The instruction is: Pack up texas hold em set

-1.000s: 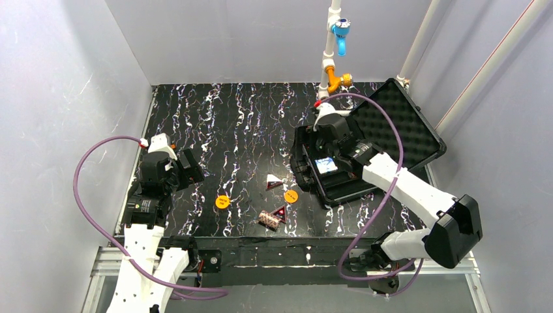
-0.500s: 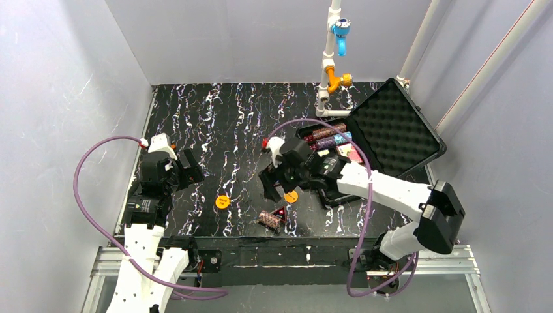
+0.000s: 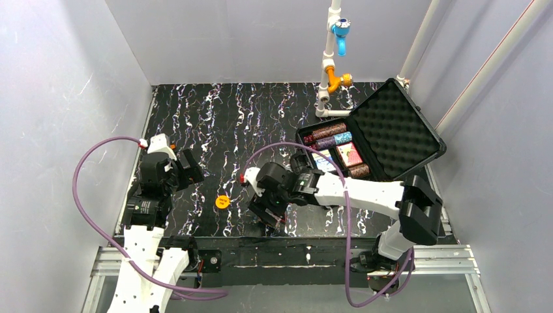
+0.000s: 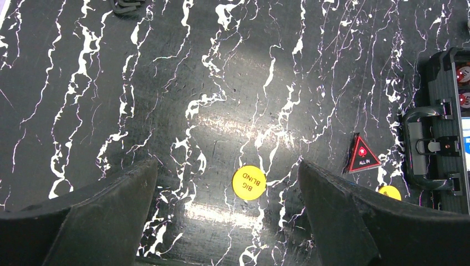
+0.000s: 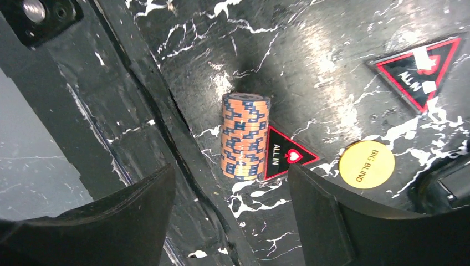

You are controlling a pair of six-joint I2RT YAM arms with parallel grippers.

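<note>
The black case (image 3: 306, 140) lies open at the right, its foam lid (image 3: 394, 127) tilted back. Chip rolls (image 3: 324, 131), a blue deck (image 3: 323, 158) and a red deck (image 3: 352, 154) lie inside. My right gripper (image 3: 269, 218) is open and hovers over a brown-orange chip roll (image 5: 245, 136) by the table's front edge. The roll lies just beyond the gripper's (image 5: 231, 177) fingertips. An "ALL IN" triangle (image 5: 285, 155) touches the roll. Another triangle (image 5: 421, 69) and an orange disc (image 5: 366, 164) lie nearby. My left gripper (image 3: 186, 168) is open and empty above a second orange disc (image 3: 222, 202).
The table's front rail (image 5: 166, 138) runs right beside the chip roll. A white pipe stand (image 3: 328, 65) with blue and orange fittings rises behind the case. The case handle (image 4: 424, 147) faces the table's middle. Grey walls close in the left, back and right.
My right arm has swung from over the case to the left and nearer, down to the chip roll by the front edge, uncovering the case contents. The left arm has not moved.
</note>
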